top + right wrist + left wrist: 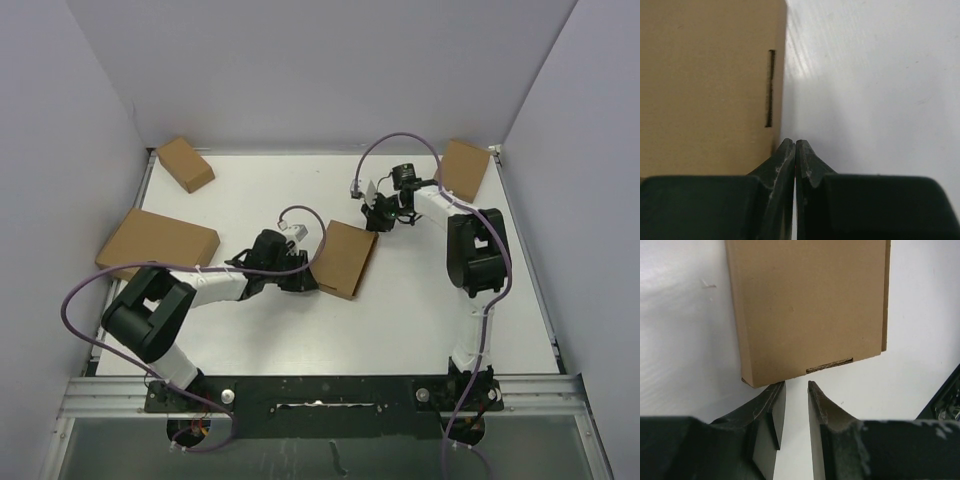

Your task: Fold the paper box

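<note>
The paper box (345,258) lies closed and flat on the white table, a brown cardboard rectangle between both arms. In the left wrist view the paper box (810,310) fills the upper frame, a tuck slot showing at its near edge. My left gripper (796,385) sits just short of that edge, its jaws a narrow gap apart with only table between them. My right gripper (795,142) is shut on nothing, its tips beside the box's (710,90) right edge near a dark slot. From above, the left gripper (300,280) is at the box's left side and the right gripper (380,215) is by its far corner.
Three other closed cardboard boxes lie around: one at the far left (185,163), a larger one at the left edge (158,243), one at the far right (464,168). White walls close in the table on three sides.
</note>
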Robot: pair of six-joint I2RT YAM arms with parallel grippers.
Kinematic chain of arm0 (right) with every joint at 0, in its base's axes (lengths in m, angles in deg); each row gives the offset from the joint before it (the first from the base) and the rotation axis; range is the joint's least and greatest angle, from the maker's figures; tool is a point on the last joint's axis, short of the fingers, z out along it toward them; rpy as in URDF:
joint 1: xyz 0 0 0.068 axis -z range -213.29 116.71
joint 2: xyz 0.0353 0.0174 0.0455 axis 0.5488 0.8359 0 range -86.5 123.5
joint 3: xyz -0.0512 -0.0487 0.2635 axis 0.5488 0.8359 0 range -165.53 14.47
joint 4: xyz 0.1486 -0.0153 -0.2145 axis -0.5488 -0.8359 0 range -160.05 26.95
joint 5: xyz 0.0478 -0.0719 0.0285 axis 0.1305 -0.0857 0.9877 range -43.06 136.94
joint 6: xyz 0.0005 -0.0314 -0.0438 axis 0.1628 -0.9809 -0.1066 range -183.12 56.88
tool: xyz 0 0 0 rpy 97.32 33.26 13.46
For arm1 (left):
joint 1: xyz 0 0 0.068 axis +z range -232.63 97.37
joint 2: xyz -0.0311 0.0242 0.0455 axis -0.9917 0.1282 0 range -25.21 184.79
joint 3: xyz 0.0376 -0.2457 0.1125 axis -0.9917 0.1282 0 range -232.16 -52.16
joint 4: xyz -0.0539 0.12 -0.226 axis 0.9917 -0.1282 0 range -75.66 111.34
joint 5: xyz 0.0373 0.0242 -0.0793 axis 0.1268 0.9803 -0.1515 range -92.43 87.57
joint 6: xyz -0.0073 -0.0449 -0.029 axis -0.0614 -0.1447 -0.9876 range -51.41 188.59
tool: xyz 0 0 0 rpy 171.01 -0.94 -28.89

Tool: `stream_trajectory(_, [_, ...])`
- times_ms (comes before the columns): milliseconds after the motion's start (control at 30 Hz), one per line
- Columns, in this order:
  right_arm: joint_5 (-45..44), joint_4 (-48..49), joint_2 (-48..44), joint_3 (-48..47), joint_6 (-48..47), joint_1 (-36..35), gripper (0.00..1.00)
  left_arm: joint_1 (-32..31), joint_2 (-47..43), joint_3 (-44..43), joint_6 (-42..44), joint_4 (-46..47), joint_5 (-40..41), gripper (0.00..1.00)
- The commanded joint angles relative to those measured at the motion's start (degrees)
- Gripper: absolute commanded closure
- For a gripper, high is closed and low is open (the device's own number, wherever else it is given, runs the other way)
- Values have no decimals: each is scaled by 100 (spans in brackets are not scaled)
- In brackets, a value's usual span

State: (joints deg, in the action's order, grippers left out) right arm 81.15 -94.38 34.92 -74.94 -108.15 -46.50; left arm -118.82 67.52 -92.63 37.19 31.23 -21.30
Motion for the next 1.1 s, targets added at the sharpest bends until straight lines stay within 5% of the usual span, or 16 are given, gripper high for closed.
stream_trajectory(0, [284,-132,-469,406,-390,0,100,202,224,-409,116,-29,42,76])
stream_trajectory(567, [692,-699,-2427,2729,-1161,-136,100,814,1091,-1798,1147,-918,-562,69])
stream_trajectory(1067, [837,-1041,-3454,3636,-1382,-202,95,830,1668,-2788,1906,-1606,-1014,64])
